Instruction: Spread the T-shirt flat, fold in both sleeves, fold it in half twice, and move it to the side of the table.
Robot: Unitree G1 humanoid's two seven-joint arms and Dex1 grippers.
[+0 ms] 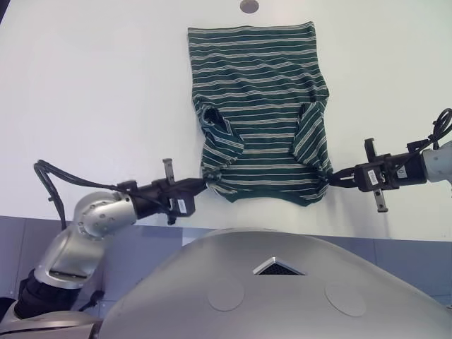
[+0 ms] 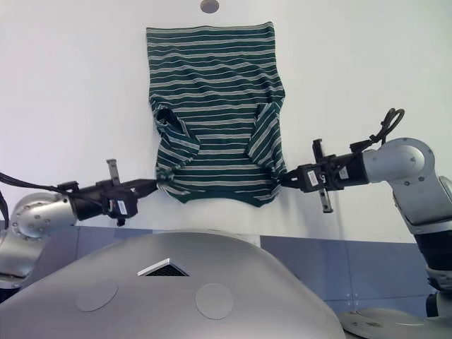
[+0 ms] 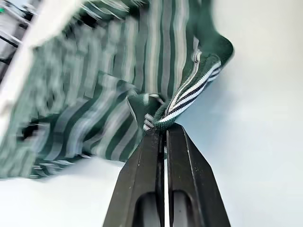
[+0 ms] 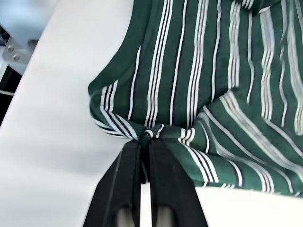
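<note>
Green striped T-shirt (image 1: 258, 106) lies on the white counter (image 1: 85, 106), roughly centred ahead of the robot, long axis running away from it, far hem straight and flat. Both sleeves look already turned in: left sleeve (image 1: 215, 123) and right sleeve (image 1: 311, 134) sit as slanted flaps on the body panel, stripes running diagonally against the body's horizontal ones. Left end effector (image 1: 205, 185) is closed on the shirt's near-left corner; its wrist view shows the two dark fingers (image 3: 147, 156) pressed together with a bunched fold of cloth at the tips. Right end effector (image 1: 332, 176) is likewise clamped on the near-right corner, with cloth gathered into a small pucker at its tips in the right wrist view. Both arms come in low from the sides, slanting down to the counter. Likely reason for this hold: pinching the two near corners together lets the near edge be lifted and carried over to the far hem, so this reads as the start of the first half-fold. The near edge is slightly wrinkled between the grips, so even tension will matter. There are no containers here: the shirt rests directly on the counter. A small grey disc (image 1: 248, 6) sits just beyond the far hem.
</note>
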